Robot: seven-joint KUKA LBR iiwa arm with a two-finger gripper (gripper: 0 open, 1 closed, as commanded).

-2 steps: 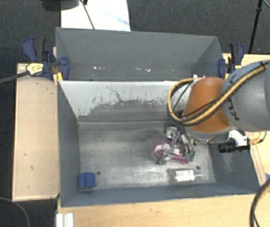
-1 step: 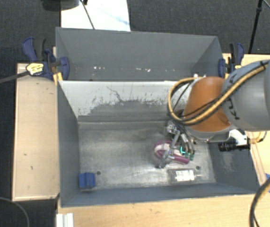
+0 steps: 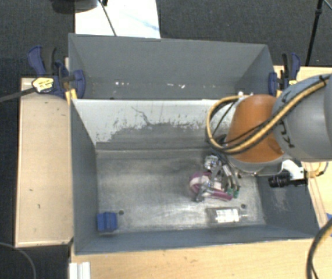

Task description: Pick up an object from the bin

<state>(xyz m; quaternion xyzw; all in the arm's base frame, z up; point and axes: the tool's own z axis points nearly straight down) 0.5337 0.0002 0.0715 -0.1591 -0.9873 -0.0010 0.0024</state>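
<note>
**Item:** small pink-and-white object [image 3: 203, 185], right of centre on the floor of the grey bin [image 3: 142, 185], at the tip of the gripper [image 3: 216, 178].
**Handling:** probably best to centre over the pink body, settle low, then lift straight up.
**Appearance:** magenta band, pale bits, irregular outline; kind unclear.
**Gripper opening:** cannot tell.
**Nearby:** white packet [image 3: 226, 215] close by; blue block [image 3: 106, 221] well apart.

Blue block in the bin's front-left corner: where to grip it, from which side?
Straight down from above, closing across the blue block's opposite side faces. It looks boxy, lies flat and alone on the floor, and the bin's left and front walls sit probably too near for a sideways approach.
</note>
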